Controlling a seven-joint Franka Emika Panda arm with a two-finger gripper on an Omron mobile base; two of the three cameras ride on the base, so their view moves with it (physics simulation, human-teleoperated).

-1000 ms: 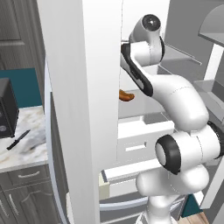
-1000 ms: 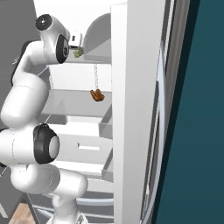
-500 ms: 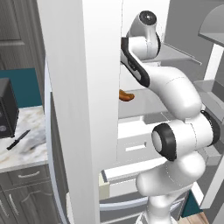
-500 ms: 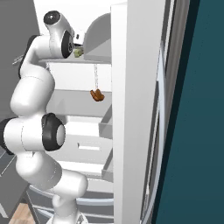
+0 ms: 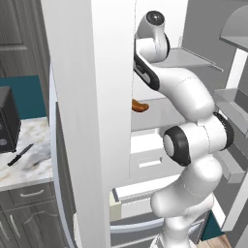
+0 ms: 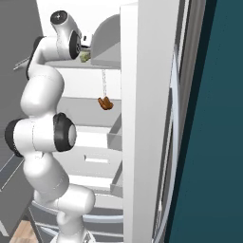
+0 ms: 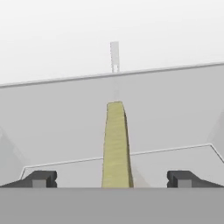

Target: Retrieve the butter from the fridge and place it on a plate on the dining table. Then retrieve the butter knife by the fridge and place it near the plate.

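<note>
Arm reached deeper into fridge [image 5: 92, 97], gripper [image 7: 112, 179] wide open — butter [image 7: 116, 146] between fingertips, on shelf

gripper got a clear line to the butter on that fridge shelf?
Probably yes. In the hand view the butter lies straight ahead, centred between the open gripper fingertips, with nothing on the shelf between them.

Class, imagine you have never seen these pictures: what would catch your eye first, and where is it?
The white arm reaching high into the open fridge stands out. In the hand view the butter lies on the shelf, centred between the open gripper tips. An orange-brown sausage sits a shelf lower.
</note>
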